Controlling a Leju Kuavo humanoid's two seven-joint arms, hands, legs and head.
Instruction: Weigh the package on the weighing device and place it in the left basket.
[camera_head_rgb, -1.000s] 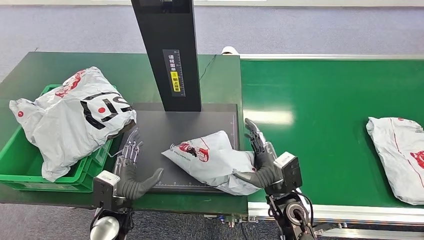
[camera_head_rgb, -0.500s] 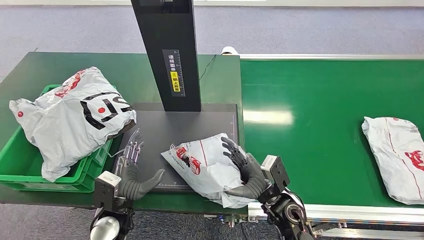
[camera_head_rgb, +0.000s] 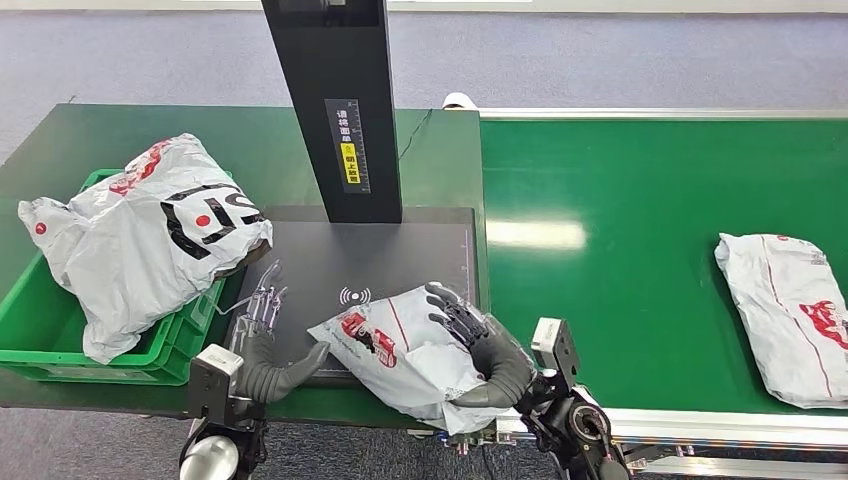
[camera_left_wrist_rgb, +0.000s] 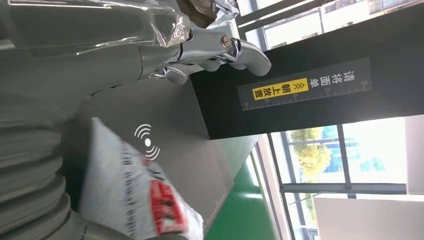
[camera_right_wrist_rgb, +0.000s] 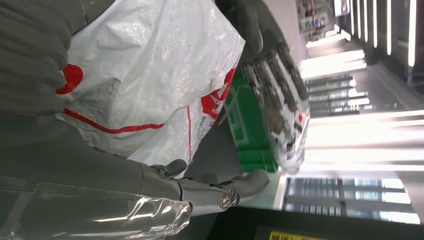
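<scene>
The package (camera_head_rgb: 400, 335), a grey-white plastic mailer with red print, lies on the front part of the black weighing plate (camera_head_rgb: 330, 260), overhanging its front edge. My right hand (camera_head_rgb: 480, 345) grips its right end, fingers draped over the top and thumb at the front underside. The right wrist view shows the package (camera_right_wrist_rgb: 150, 75) between that hand's thumb and fingers (camera_right_wrist_rgb: 215, 195). My left hand (camera_head_rgb: 262, 340) stands open at the plate's left front corner, its thumb touching the package's left corner. In the left wrist view, the package (camera_left_wrist_rgb: 135, 200) lies just beyond the left hand (camera_left_wrist_rgb: 200, 45).
The green left basket (camera_head_rgb: 40, 310) holds a big grey bag (camera_head_rgb: 140, 230) that bulges over its rim. The scale's black column (camera_head_rgb: 335, 100) rises behind the plate. A second package (camera_head_rgb: 790, 310) lies at the right on the green conveyor belt (camera_head_rgb: 640, 250).
My right hand turned from upright beside the package to lying over it and slid it left and toward the front edge, up to the left thumb. The conveyor package drifted slightly left.
</scene>
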